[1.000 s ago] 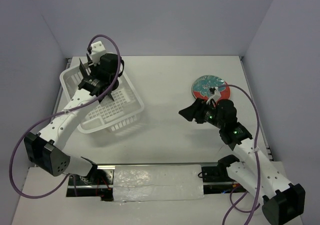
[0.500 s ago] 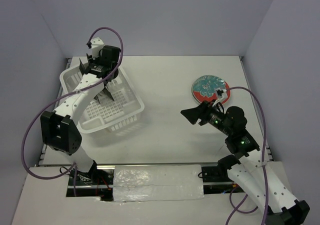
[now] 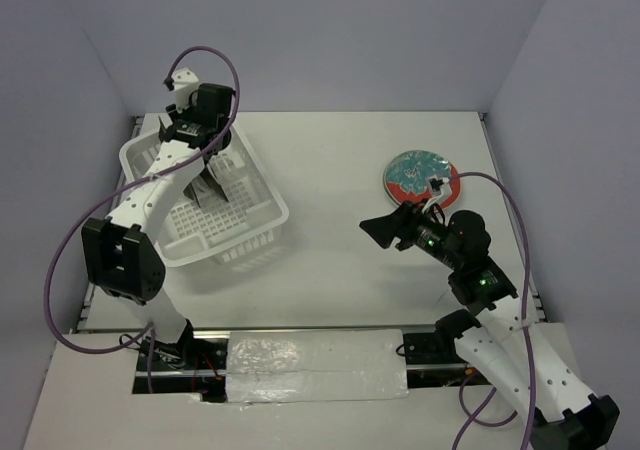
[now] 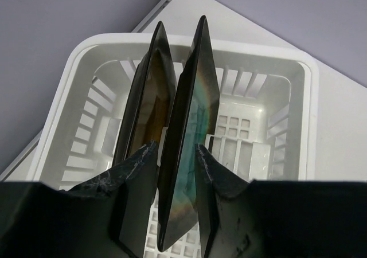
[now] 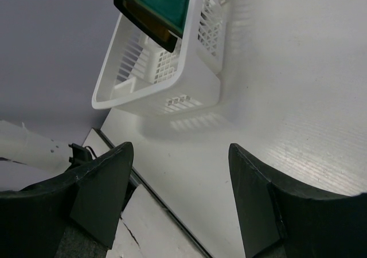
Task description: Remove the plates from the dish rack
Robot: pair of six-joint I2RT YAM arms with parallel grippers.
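The white dish rack sits at the left of the table. Two square dark-rimmed plates stand edge-on inside it: the teal-centred plate and, just left of it, the amber-centred plate. My left gripper reaches down into the rack, shut on the teal-centred plate, one finger on each face. The round red floral plate lies flat on the table at the right. My right gripper hovers open and empty a little in front of it, facing the rack.
Grey walls close the table at the back and both sides. A purple cable loops from each arm. A dark strip with a foil-covered panel runs along the near edge between the arm bases.
The left jaws have narrowed around the teal-centred plate while the wrist shifted above the rack. The right gripper drew back from the round plate, then held still.
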